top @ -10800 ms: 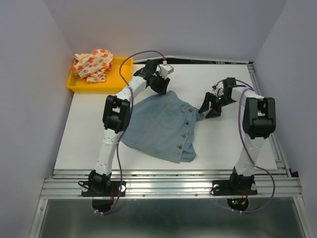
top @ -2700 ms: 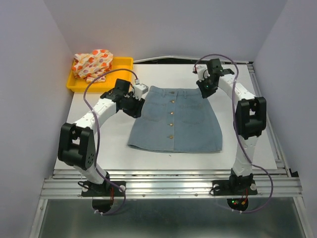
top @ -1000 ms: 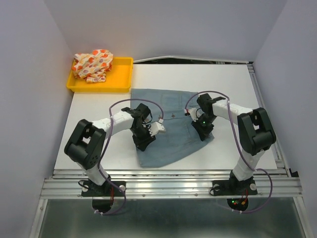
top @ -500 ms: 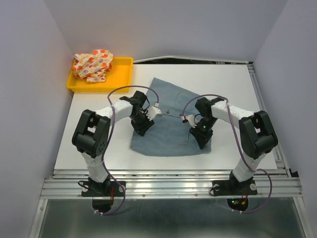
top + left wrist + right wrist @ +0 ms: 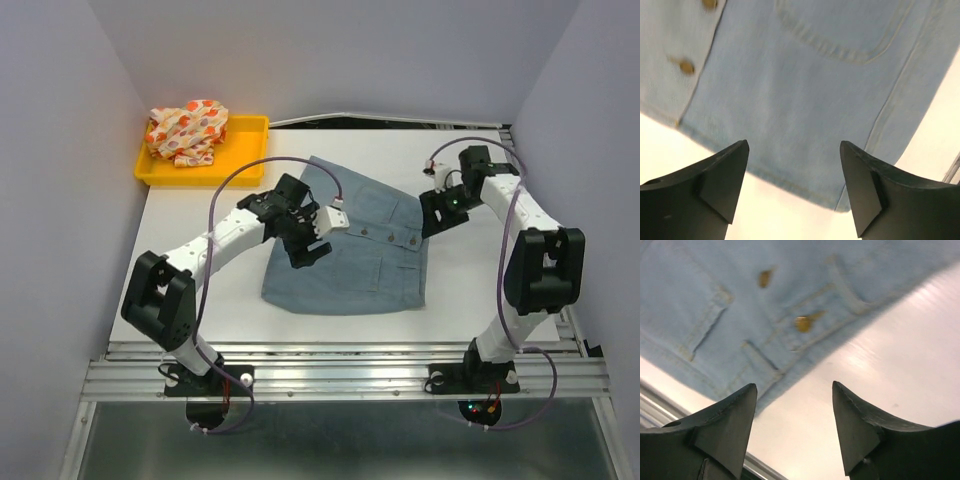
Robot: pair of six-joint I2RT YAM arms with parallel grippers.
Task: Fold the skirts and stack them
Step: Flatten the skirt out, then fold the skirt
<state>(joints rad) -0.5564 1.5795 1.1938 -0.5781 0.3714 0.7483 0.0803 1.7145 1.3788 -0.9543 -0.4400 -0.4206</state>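
The light-blue denim skirt [image 5: 350, 255] lies spread flat on the white table, its waistband at the right and its buttons across the middle. It also shows in the left wrist view [image 5: 805, 85] and the right wrist view [image 5: 740, 305]. My left gripper [image 5: 310, 250] is open and empty, hovering over the skirt's left part; in its wrist view the jaws [image 5: 792, 165] stand wide apart above the hem. My right gripper [image 5: 437, 217] is open and empty just off the skirt's right upper edge [image 5: 792, 407]. The spotted white skirt [image 5: 187, 130] lies crumpled in the yellow tray [image 5: 245, 150].
The yellow tray sits at the table's back left corner. A metal rail [image 5: 340, 375] runs along the near edge. Grey walls close in both sides and the back.
Both grippers have let go of the denim and lifted off it. The right arm swung up and right to the skirt's edge. The skirt now lies spread flat.
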